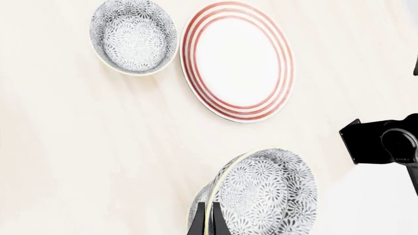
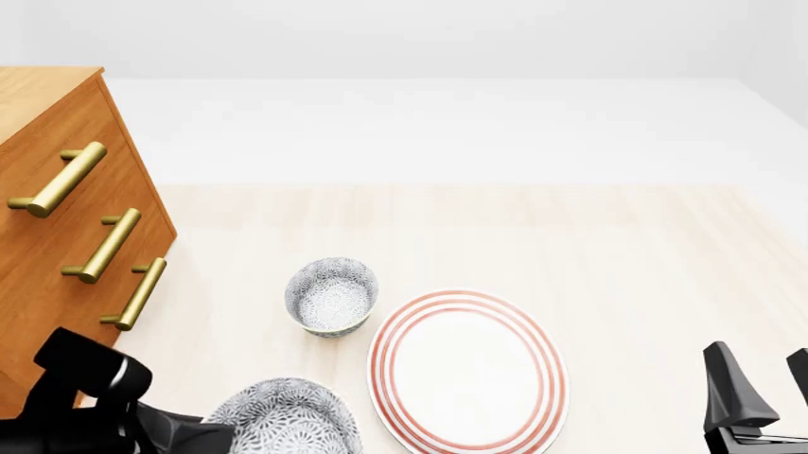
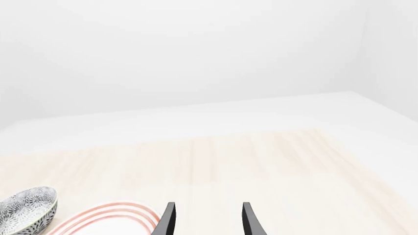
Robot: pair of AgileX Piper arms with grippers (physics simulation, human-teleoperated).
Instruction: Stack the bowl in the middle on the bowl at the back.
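Observation:
The bowl in the middle [image 2: 286, 423] is a speckled grey-black bowl, tilted and held at the table's near left. My left gripper [image 1: 206, 224] is shut on its rim [image 1: 265, 193], with one finger inside and one outside. It looks larger than its twin in the front view, so it seems raised off the table. The bowl at the back [image 2: 332, 295] stands upright on the table farther in, also seen at the bowl at the back [image 1: 134, 36]. My right gripper [image 2: 762, 397] stands open and holds nothing at the near right, its fingers [image 3: 168, 220] spread apart.
A large white plate with red rings [image 2: 467, 371] lies right of both bowls, close to the back bowl. A wooden drawer unit with brass handles [image 2: 70, 227] stands along the left edge. A speckled bowl [image 3: 26, 209] shows at the right wrist view's edge.

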